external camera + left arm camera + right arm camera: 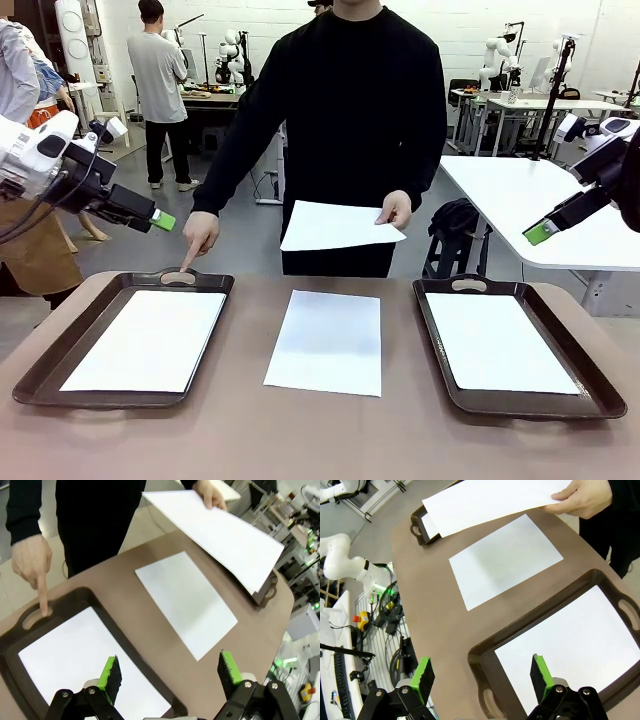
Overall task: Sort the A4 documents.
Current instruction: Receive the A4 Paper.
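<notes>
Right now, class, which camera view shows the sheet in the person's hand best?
The front view: the held sheet shows whole, one corner pinched by the person's hand. The left wrist view shows it slanting across the far tray; the right wrist view crops its top edge.

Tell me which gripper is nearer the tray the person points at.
Left. The left gripper hangs above that tray; the right gripper hangs above the other tray, across the table.

Far wall (420,25) white brick. Floor (250,225) grey. Large white table (520,200) at right; more work tables (540,103) far right.
</notes>
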Controlling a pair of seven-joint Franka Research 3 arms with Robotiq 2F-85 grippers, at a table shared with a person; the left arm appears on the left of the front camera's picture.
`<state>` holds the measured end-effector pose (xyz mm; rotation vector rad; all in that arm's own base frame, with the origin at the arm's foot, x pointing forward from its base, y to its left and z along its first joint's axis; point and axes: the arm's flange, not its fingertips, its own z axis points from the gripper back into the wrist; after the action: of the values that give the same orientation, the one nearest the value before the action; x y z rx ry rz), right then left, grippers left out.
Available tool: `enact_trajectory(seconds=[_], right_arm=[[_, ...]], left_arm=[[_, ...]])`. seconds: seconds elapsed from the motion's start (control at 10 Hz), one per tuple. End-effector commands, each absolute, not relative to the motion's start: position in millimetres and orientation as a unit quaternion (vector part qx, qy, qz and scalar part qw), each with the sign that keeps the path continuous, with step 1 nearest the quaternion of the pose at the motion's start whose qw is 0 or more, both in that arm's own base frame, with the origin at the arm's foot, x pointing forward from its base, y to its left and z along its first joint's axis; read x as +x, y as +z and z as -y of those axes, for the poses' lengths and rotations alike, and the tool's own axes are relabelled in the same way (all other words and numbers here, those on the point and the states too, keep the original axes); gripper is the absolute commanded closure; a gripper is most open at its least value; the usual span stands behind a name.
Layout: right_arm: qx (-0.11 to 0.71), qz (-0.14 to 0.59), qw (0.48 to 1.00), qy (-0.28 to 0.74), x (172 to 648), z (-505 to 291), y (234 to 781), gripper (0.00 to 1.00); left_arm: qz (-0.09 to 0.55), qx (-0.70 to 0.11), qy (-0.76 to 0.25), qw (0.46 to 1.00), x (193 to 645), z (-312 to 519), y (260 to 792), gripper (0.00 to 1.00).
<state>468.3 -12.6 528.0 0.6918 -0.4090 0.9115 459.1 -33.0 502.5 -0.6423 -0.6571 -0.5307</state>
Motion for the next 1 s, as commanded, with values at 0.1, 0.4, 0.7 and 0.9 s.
enact_trajectory(seconds=[0.1, 0.4, 0.7, 0.9], right_arm=[[0.323, 0.194, 0.822, 0.427, 469, 13, 528, 0.0], [0.323, 0.194, 0.822, 0.427, 469, 13, 528, 0.0], [0.323, 0.194, 0.822, 0.427, 469, 13, 528, 0.0], [0.323, 0.194, 0.822, 0.427, 469, 13, 528, 0.0]], left_arm=[[0.304, -0.372, -0.238, 0.844, 512, 38, 493, 0.0], [0.249, -0.424, -0.214, 0.844, 573, 62, 475, 0.0], [0.211, -0.473, -0.187, 0.835, 615, 91, 452, 0.0], [0.189, -0.518, -0.179, 0.815, 636, 112, 438, 0.0]])
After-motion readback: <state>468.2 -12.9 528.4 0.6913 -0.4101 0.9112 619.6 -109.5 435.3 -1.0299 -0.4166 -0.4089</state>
